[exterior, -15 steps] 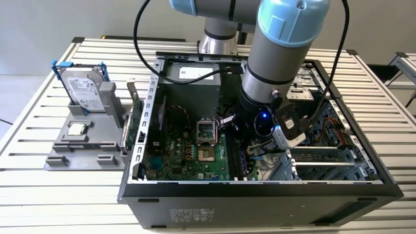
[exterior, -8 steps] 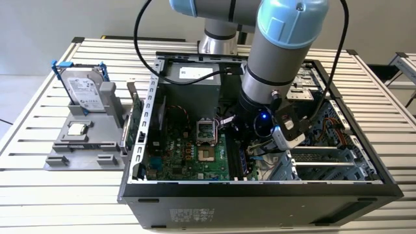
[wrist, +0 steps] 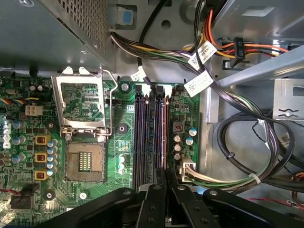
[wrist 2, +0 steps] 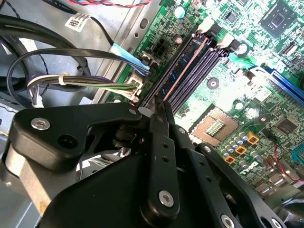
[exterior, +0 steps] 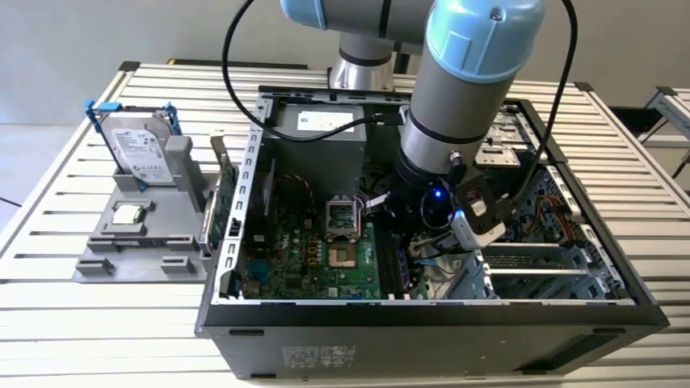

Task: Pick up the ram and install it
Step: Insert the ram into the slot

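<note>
- Gripper (wrist: pixel 166 176) is down inside the case (exterior: pixel 431 311), fingers (wrist 2: pixel 161 118) pinched together over the memory slots (wrist: pixel 152 137).
- The ram (wrist: pixel 164 135) stands edge-up in a slot, its near end between the fingertips.
- Empty socket (wrist: pixel 84 160) lies beside the slots.

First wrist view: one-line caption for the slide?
Claw poised over the motherboard's memory slots, beside the open processor socket, with a ram stick seated in the outer slot.

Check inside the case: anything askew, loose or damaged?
Nothing looks damaged or spilled. One oddity: the processor socket on the motherboard sits empty, its retention frame flipped open. The gripper hangs over the memory slots.
</note>
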